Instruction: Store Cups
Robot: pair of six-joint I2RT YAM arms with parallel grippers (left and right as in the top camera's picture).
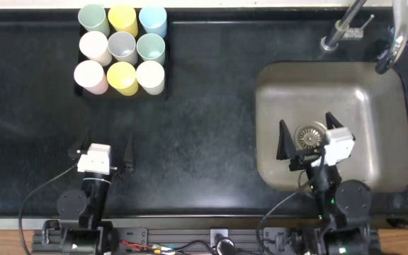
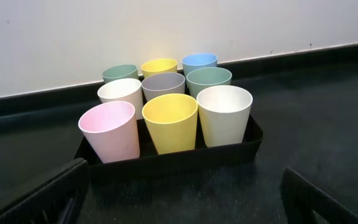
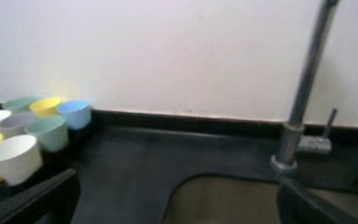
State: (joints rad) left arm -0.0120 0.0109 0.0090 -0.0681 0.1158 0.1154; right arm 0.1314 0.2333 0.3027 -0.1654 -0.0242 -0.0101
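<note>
A black tray (image 1: 78, 88) (image 2: 241, 149) at the counter's back left holds several upright cups in three rows: pink (image 2: 109, 130), yellow (image 2: 171, 122) and white (image 2: 224, 114) nearest, with green, grey, blue and more behind. The same cups (image 3: 27, 134) appear far off in the right wrist view. My left gripper (image 1: 103, 150) (image 2: 182, 196) is held open above the counter in front of the tray, empty. Over the sink's drain my right gripper (image 1: 307, 134) (image 3: 173, 199) stands open, holding nothing.
A steel sink (image 1: 381, 106) is set into the black counter (image 1: 204, 120) at the right, with a drain (image 1: 310, 136) in its floor. A faucet (image 1: 346, 25) (image 3: 303, 93) rises behind it. A white wall backs the counter.
</note>
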